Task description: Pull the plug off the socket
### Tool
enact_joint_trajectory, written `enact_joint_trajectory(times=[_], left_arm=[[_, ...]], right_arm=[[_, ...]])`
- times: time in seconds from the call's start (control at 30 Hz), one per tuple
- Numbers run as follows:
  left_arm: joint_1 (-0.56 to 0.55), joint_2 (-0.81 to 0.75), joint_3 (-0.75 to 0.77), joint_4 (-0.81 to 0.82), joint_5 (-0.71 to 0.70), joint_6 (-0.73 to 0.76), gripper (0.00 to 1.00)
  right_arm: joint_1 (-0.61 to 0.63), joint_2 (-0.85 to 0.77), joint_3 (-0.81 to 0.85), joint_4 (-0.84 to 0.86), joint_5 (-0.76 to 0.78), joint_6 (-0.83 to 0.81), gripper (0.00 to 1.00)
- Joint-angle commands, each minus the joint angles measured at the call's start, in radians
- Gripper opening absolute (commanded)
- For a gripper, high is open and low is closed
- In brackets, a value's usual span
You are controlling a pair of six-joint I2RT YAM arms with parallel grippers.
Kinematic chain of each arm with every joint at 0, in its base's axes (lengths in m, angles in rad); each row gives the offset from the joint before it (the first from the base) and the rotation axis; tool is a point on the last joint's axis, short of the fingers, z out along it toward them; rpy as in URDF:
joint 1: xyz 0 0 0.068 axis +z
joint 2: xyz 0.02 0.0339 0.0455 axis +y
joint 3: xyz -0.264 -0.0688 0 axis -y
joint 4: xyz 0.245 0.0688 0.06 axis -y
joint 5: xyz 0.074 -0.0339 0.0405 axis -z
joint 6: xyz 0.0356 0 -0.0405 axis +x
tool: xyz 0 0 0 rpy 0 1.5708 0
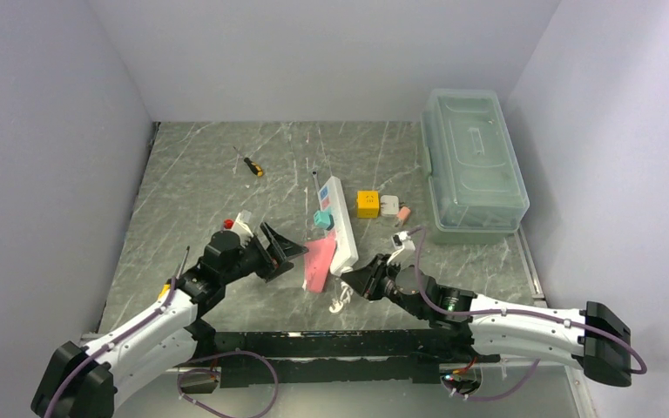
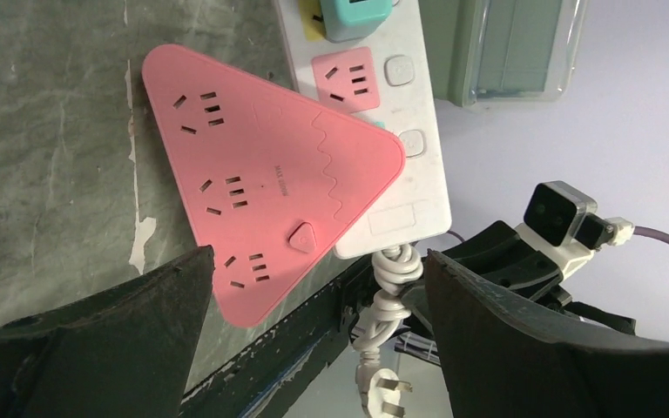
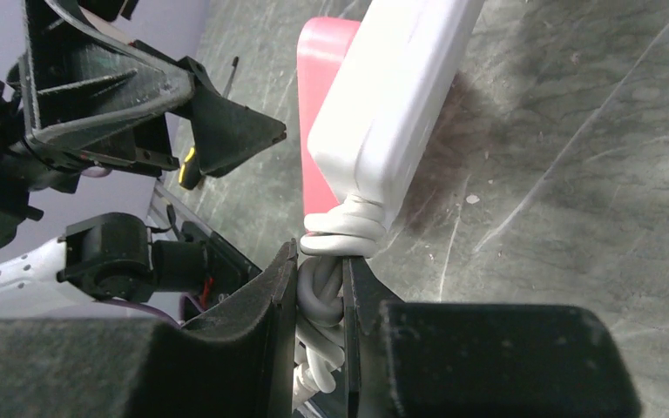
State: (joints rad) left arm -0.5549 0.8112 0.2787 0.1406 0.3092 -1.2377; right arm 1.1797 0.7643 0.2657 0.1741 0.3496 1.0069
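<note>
Pink triangular plug [image 1: 320,264] is held up off the grey tabletop [image 1: 200,192], still plugged into the near end of the white socket [image 1: 338,218]. Left pincer [image 2: 318,261] hangs wide open just beside the plug, holding nothing. Right pincer [image 3: 318,257] is clamped on the socket's bundled cord [image 3: 320,292]. A teal adapter [image 1: 321,219] sits on the socket.

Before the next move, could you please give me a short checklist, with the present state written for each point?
1. Left fingers open and off the pink adapter: ok.
2. Right fingers shut on the white cord, steadying the power strip: ok.
3. Pink adapter free of the power strip: not ok, it is still plugged in.
4. Teal plug out of the power strip: not ok, it sits in an outlet.
5. Yellow cube apart from the power strip: ok.
</note>
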Motion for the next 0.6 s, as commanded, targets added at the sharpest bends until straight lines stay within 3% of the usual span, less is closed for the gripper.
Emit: enact_joint_trajectory(times=[0.0,0.1,0.3,0.57], left_arm=[[0.001,-0.029,0.049,-0.060,0.004,0.014,0.93],[0.001,-0.012,0.034,-0.017,0.023,0.001,0.93],[0.001,0.056,0.056,0.001,0.044,0.049,0.94],[-0.053,0.214,0.255,-0.210,-0.012,0.393,0.92]], right_arm=[[0.003,-0.052,0.023,0.117,0.043,0.025,0.00],[0.003,-0.035,0.040,0.074,0.063,0.011,0.00],[0.003,0.052,0.092,-0.182,0.160,0.061,0.00],[0.003,0.120,0.088,-0.187,0.163,0.017,0.00]])
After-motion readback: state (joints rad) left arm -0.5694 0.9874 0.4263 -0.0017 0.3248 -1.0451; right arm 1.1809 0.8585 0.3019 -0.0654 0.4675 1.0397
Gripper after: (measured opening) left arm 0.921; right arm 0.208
